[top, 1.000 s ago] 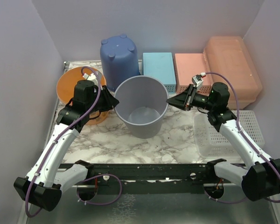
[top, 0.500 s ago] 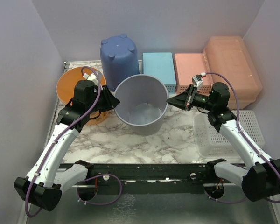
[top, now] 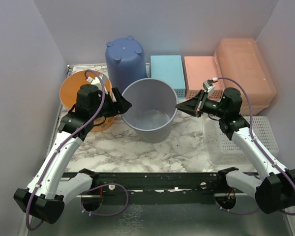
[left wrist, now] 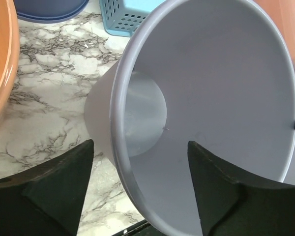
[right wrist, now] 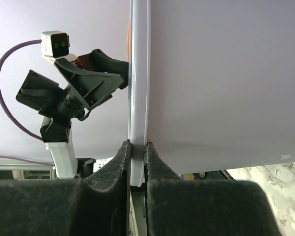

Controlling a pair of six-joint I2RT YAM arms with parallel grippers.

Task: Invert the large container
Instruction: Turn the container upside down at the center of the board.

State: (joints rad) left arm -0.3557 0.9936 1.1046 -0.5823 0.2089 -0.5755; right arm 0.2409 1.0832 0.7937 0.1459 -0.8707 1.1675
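Observation:
A peach-orange rectangular box lies at the back right, untouched by either arm. Between the arms stands the large container, a grey round bucket (top: 147,110), mouth up and leaning a little. My right gripper (top: 179,106) is shut on the bucket's right rim. The right wrist view shows the rim (right wrist: 139,98) pinched between the right gripper (right wrist: 136,143) fingers. My left gripper (top: 122,104) is open, its jaws astride the bucket's left rim without touching it. In the left wrist view the bucket (left wrist: 211,98) wall runs between the wide-apart left gripper (left wrist: 140,142) fingers.
A dark blue bucket (top: 125,61) stands upside down at the back. An orange bowl (top: 78,93) sits behind the left arm. A light blue basket (top: 167,71) and a pink basket (top: 201,73) line the back. A white perforated basket (top: 236,140) lies under the right arm.
My left gripper has opened and let go of the bucket's left rim. The right gripper has tightened on the right rim. The bucket has shifted slightly.

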